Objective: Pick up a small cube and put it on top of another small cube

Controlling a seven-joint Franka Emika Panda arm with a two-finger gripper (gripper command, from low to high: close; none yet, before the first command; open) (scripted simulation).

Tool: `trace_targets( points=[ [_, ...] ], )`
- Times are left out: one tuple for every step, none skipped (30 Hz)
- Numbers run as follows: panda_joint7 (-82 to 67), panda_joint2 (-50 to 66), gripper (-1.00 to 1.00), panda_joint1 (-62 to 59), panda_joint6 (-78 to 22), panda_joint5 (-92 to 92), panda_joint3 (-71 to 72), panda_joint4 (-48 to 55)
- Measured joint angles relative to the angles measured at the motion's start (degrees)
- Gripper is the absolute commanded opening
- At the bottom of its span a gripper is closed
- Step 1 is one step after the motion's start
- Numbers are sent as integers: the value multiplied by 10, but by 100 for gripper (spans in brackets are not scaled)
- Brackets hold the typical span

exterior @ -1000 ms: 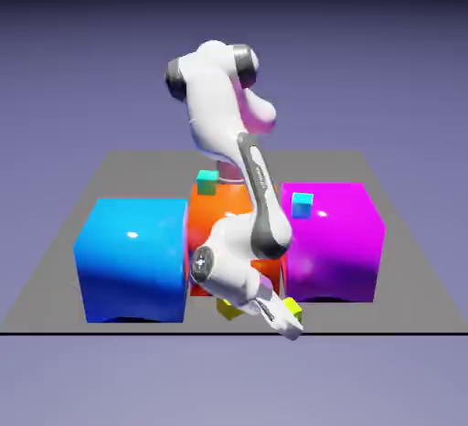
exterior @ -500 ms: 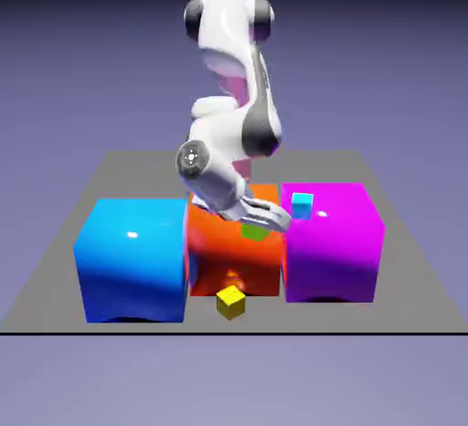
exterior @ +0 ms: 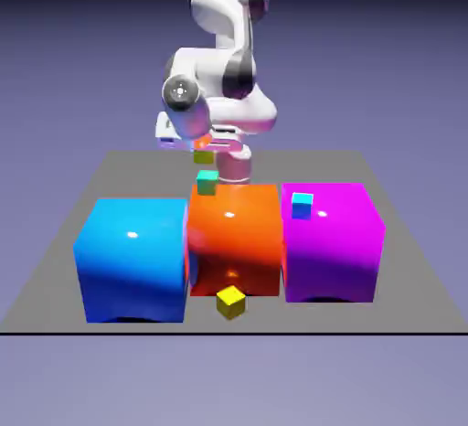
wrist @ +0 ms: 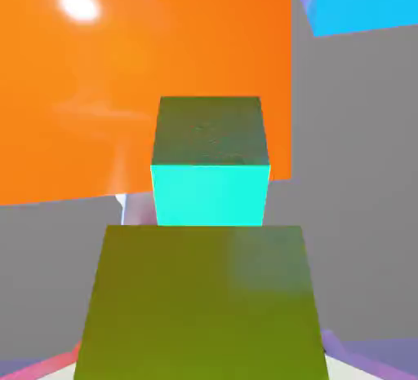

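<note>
My gripper (exterior: 203, 152) is shut on the tiny lime cube (exterior: 204, 155), holding it in the air just above the tiny teal-green cube (exterior: 207, 182). That teal cube sits at the back edge of the big orange cube's top (exterior: 233, 214). In the hand view the lime cube (wrist: 200, 305) fills the bottom and hides my fingertips. Beyond it the teal cube (wrist: 210, 162) lies straight ahead on the orange top (wrist: 122, 85), with a gap between the two small cubes.
A big blue cube (exterior: 132, 255) stands on the exterior view's left and a big magenta cube (exterior: 331, 241) on its right, carrying a small cyan-blue cube (exterior: 302, 205). A small golden-yellow cube (exterior: 230, 302) lies on the grey mat (exterior: 402, 269) before the orange cube.
The arm lifted the lime cube from the mat's near edge, carried it up and back over the orange cube, and now holds it above the teal cube.
</note>
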Motion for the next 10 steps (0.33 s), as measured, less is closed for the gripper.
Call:
trace_targets(
  points=[
    [1, -5, -100, -1, 16, -1, -1, -21],
    [2, -10, -100, -1, 32, -2, -1, -41],
    [2, -12, 100, -2, 38, -3, -1, -50],
    [2, -12, 100, -2, 38, -4, -1, -50],
    [2, -12, 100, -2, 38, -4, -1, -50],
    [1, -7, 100, -1, 22, -3, -1, -29],
    [0, -2, 100, 0, 6, -2, 0, -8],
    [-1, 3, 100, 0, -9, 0, 0, 12],
    [-2, 8, 100, 1, -25, 1, 1, 33],
    [-3, 13, 100, 2, -41, 2, 1, 54]
  ],
)
